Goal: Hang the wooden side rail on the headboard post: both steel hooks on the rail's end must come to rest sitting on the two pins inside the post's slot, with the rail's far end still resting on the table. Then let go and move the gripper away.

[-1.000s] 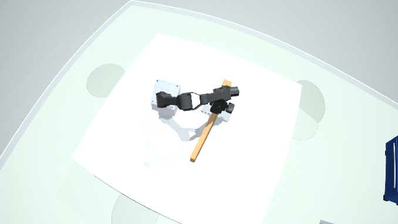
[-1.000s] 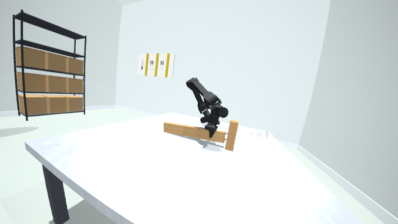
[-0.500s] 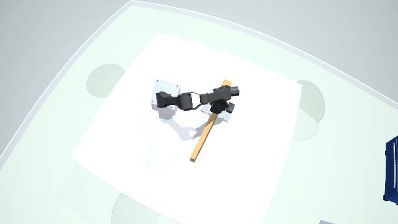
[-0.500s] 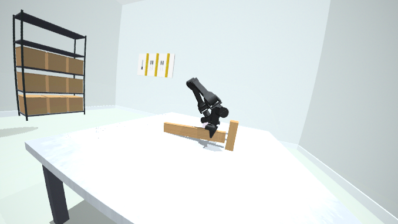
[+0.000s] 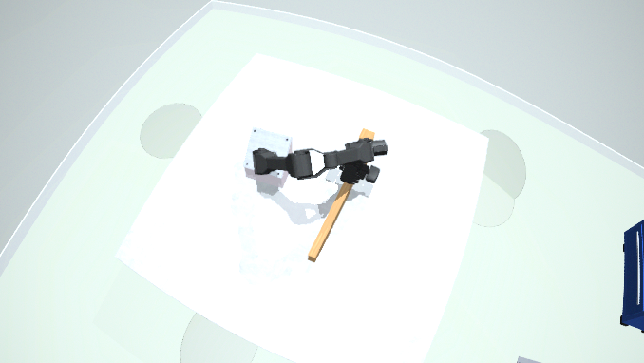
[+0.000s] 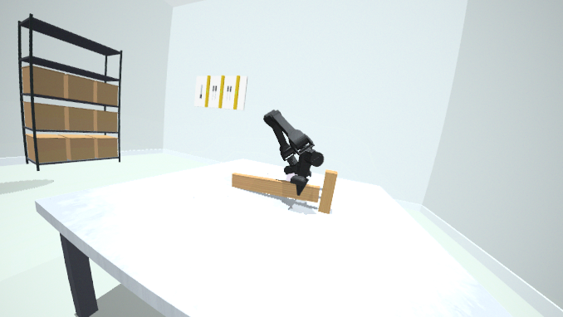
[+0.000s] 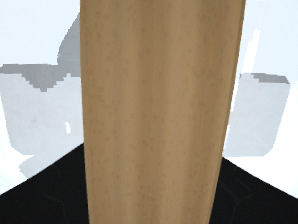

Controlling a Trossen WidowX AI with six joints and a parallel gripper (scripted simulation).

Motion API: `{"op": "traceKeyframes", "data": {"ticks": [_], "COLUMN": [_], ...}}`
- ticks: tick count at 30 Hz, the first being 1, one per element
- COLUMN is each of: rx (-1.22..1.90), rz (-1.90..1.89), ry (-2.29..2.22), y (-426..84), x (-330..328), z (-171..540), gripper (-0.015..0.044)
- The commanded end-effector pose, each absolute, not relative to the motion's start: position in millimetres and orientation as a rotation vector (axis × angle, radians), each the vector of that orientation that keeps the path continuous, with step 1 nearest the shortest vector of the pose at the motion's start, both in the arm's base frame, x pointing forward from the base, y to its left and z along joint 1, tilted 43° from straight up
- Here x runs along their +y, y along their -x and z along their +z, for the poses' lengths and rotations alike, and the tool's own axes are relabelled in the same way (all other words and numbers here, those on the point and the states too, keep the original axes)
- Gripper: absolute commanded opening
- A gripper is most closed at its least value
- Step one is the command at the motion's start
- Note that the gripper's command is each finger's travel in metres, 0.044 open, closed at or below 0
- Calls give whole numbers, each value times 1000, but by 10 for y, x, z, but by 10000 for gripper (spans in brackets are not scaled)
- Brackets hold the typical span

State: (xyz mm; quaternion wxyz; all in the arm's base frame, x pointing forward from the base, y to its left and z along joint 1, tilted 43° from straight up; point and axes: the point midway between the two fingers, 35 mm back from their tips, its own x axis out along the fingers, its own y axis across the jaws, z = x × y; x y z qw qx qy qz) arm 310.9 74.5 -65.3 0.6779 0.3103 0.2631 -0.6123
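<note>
While pincer grips rail, 1 post stands near; shelving well apart.

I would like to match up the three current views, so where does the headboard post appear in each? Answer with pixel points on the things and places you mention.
Top: a small piece (image 5: pixel 367 133) above center, partly under the arm.
Exterior: right of center, upright (image 6: pixel 328 192).
Wrist: not in it.
Shared landmark: the wooden side rail (image 5: pixel 331 221) (image 6: pixel 259 184) (image 7: pixel 155 100).
</note>
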Motion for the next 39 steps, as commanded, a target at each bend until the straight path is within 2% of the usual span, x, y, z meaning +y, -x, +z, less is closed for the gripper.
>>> {"op": "traceKeyframes", "data": {"ticks": [1,39], "rx": [598,598], "rz": [-1362,-1362], "ry": [-702,-702], "y": [-3107,-3106], "x": [813,841], "z": [-650,-675], "gripper": [0,0]}}
